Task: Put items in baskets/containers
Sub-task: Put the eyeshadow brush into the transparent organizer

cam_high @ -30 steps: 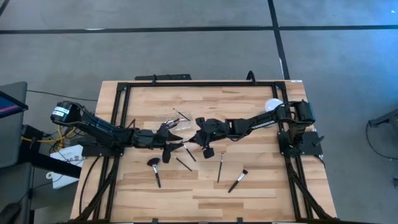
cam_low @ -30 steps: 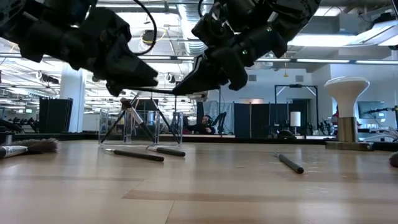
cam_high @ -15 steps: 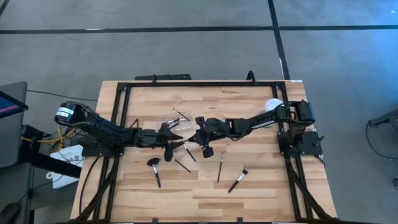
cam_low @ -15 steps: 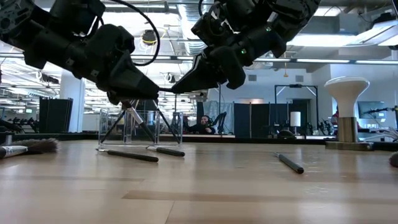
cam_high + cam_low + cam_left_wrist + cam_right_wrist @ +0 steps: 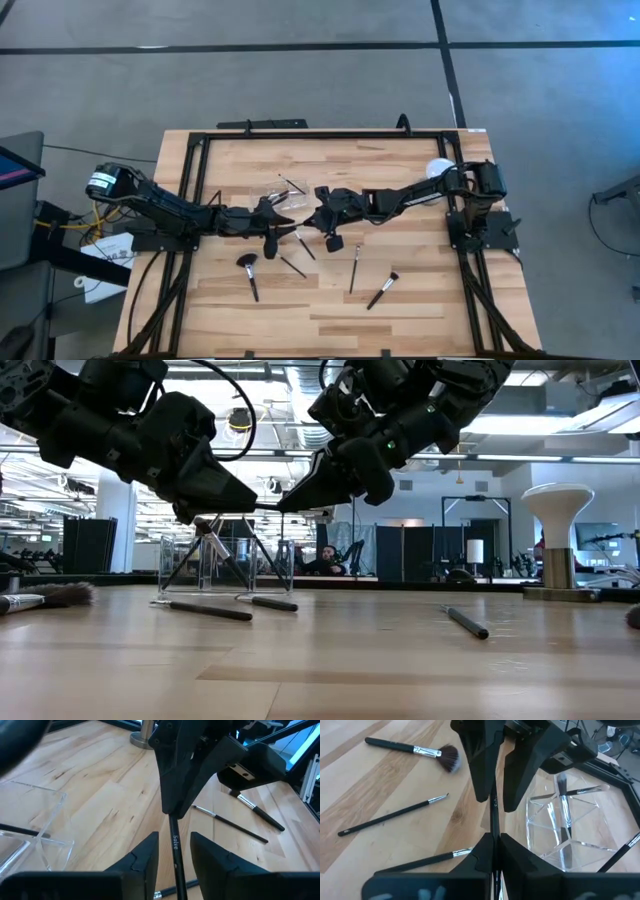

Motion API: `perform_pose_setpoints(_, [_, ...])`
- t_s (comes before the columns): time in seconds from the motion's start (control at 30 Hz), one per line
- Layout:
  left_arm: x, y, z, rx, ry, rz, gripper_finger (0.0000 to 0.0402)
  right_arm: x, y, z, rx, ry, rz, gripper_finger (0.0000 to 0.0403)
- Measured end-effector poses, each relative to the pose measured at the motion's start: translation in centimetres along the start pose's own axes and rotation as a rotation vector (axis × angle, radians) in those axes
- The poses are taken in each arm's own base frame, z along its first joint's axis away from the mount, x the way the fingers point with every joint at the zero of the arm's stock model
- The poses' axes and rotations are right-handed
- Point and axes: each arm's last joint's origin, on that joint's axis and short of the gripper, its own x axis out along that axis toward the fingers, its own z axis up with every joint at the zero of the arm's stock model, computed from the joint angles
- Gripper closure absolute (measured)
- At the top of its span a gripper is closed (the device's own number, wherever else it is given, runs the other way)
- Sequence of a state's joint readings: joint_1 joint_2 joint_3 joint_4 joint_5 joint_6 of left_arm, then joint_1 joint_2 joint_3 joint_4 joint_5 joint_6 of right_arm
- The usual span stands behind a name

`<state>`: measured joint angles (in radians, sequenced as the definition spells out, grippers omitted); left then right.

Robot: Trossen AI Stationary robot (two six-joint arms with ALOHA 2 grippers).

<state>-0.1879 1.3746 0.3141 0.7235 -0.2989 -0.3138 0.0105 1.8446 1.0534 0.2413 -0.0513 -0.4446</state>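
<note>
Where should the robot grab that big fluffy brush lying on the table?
Around the middle of its thin dark handle, coming straight down from above with fingers across it. The fluffy brush lies flat on the table with bare wood either side, and its head looks soft.

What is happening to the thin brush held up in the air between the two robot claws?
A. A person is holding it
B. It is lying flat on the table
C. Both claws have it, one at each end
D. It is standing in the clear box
C: the low view shows the thin brush bridging the left gripper and right gripper above the table.
</note>
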Motion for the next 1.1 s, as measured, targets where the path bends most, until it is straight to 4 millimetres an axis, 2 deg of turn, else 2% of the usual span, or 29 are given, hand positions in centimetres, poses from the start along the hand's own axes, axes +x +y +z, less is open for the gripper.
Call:
perform_pose_setpoints(0.33, [0.0, 0.0, 0.0, 0.003, 0.001, 0.001, 0.0386, 0.0, -0.1, 0.0, 0.0, -0.005, -0.004, 0.0386])
perform_pose_setpoints(0.53, [0.0, 0.0, 0.0, 0.003, 0.0, 0.0, 0.0375, 0.0, -0.1, 0.1, 0.0, -0.005, -0.006, 0.0375])
perform_pose_setpoints(0.67, [0.0, 0.0, 0.0, 0.003, -0.001, 0.004, 0.0389, 0.0, -0.2, 0.0, 0.0, 0.014, -0.047, 0.035])
perform_pose_setpoints(0.8, [0.0, 0.0, 0.0, 0.003, -0.004, 0.015, 0.0382, 0.0, -0.1, 0.1, 0.019, 0.031, -0.081, 0.0322])
perform_pose_setpoints(0.93, [-0.1, 0.0, 0.3, -0.003, -0.024, 0.015, 0.0385, -0.9, 0.2, 2.0, 0.019, 0.053, -0.13, 0.0301])
perform_pose_setpoints(1.1, [-1.3, -0.2, 1.9, 0.072, -0.101, -0.001, 0.0384, -5.6, 0.9, 6.6, -0.171, 0.063, -0.264, 0.029])
